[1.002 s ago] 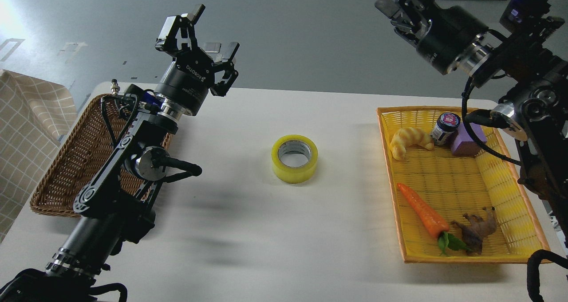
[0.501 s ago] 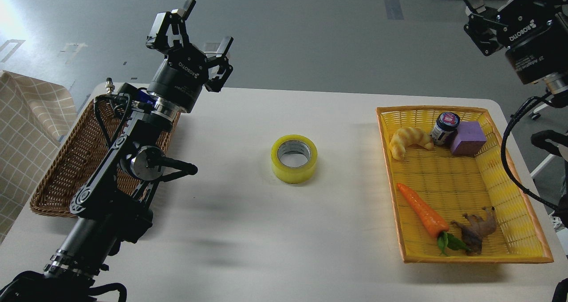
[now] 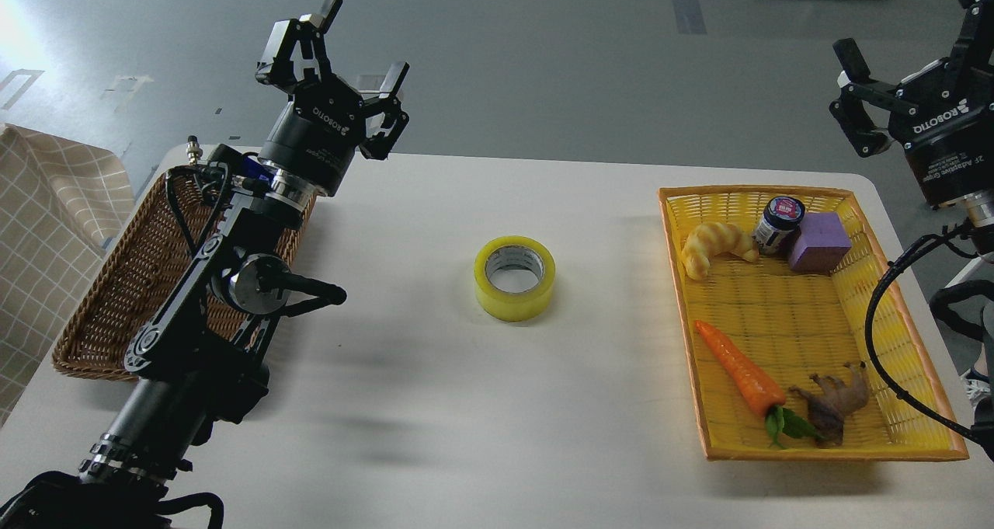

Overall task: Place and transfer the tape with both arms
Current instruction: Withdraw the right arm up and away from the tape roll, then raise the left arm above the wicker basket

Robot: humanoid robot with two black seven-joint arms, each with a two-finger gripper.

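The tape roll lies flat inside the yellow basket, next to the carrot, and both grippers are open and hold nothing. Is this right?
Not entirely. In the head view the tape lies flat on the bare table, between the wicker basket and the yellow basket, not next to the carrot. The rest holds: the left gripper and right gripper are open and hold nothing.

I'm in a lab: bare grey floor [image 3: 543, 63] past my white tabletop's [image 3: 435, 405] far edge, toy food in a yellow tray [image 3: 893, 335].
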